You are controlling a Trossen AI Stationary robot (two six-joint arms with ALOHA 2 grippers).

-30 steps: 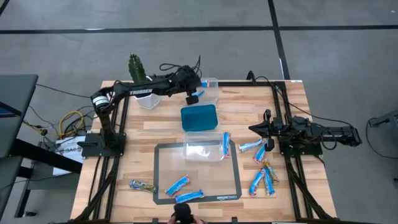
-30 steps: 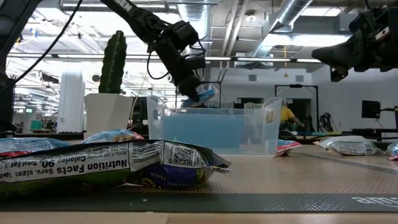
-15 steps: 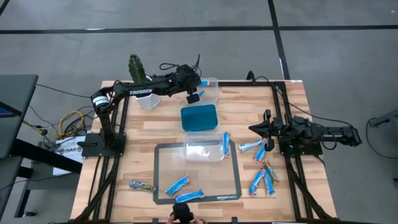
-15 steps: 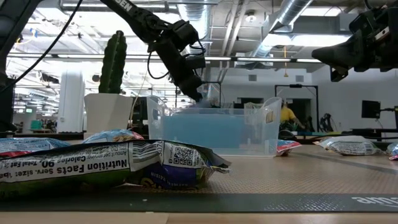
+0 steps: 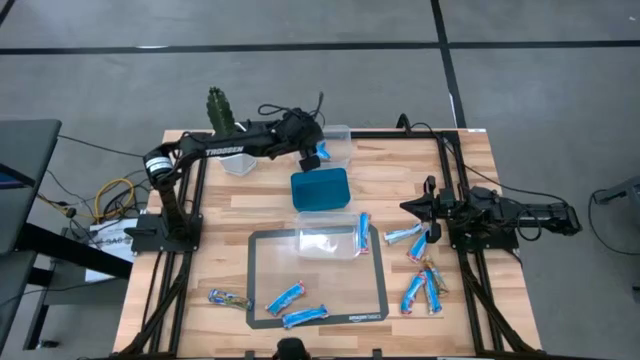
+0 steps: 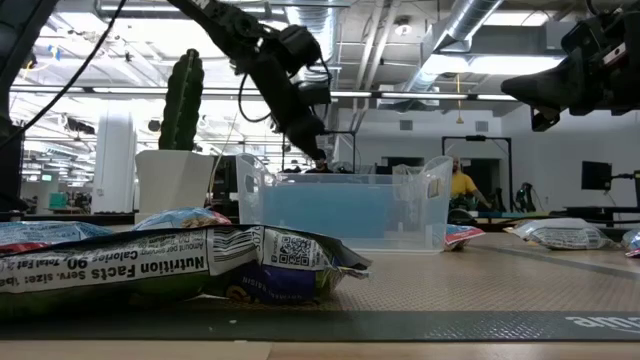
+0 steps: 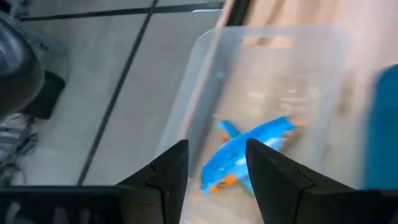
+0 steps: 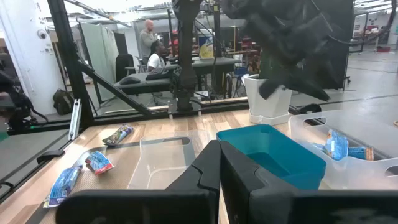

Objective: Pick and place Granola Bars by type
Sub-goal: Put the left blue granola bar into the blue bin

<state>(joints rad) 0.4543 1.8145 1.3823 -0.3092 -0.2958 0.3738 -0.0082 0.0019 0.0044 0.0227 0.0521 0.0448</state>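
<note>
My left gripper hangs open over the clear container at the table's far edge, its fingers slanting down. Two blue granola bars lie inside that container, below and clear of the fingers. A teal container and a second clear container stand nearer. Blue granola bars and a brownish one lie loose at the right. More blue ones lie on the mat near the front edge. My right gripper waits shut at the right, touching nothing.
A potted cactus stands at the far left under the left arm. A dark-rimmed mat covers the middle front. A wrapped bar lies left of the mat. Black frame rails run along both sides.
My left gripper has opened over the far clear container and let go of the blue granola bar. The bar has dropped from the fingertips into that container and lies on its bottom. The gripper has stayed above the container's rim.
</note>
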